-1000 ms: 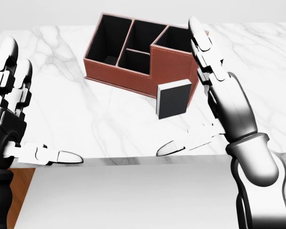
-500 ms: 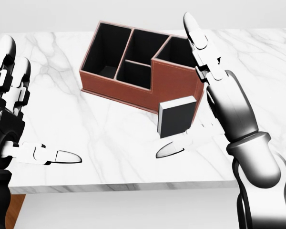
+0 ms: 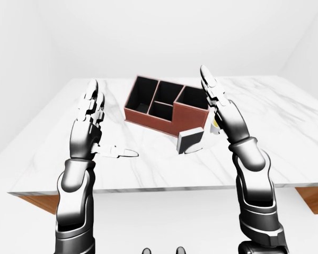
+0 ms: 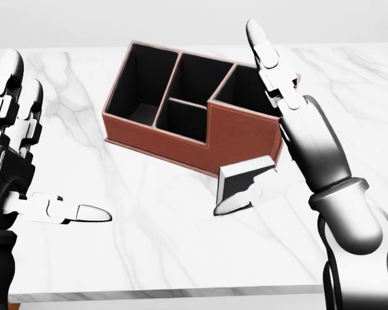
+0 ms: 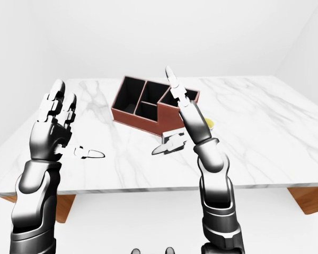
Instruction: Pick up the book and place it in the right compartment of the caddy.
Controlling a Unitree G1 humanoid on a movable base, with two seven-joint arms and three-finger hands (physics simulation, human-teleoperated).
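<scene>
On the marble worktop [image 4: 149,232] sits the brown caddy [image 4: 181,103]. The book [image 4: 236,179] stands tilted just below the caddy's right end. The right robot hand [image 4: 281,139] and left robot hand [image 4: 19,161] hover, both spread, holding nothing.

Bright, even, diffuse light, no clear source; walls nearly washed out. Shadows v. faint on the marble worktop [image 4: 149,213]. Caddy [image 4: 181,132] compartments read flat black inside. Soft white sheen on right hand [image 4: 291,129] and forearm. Render sharp throughout, no blur, no edge distortion.
</scene>
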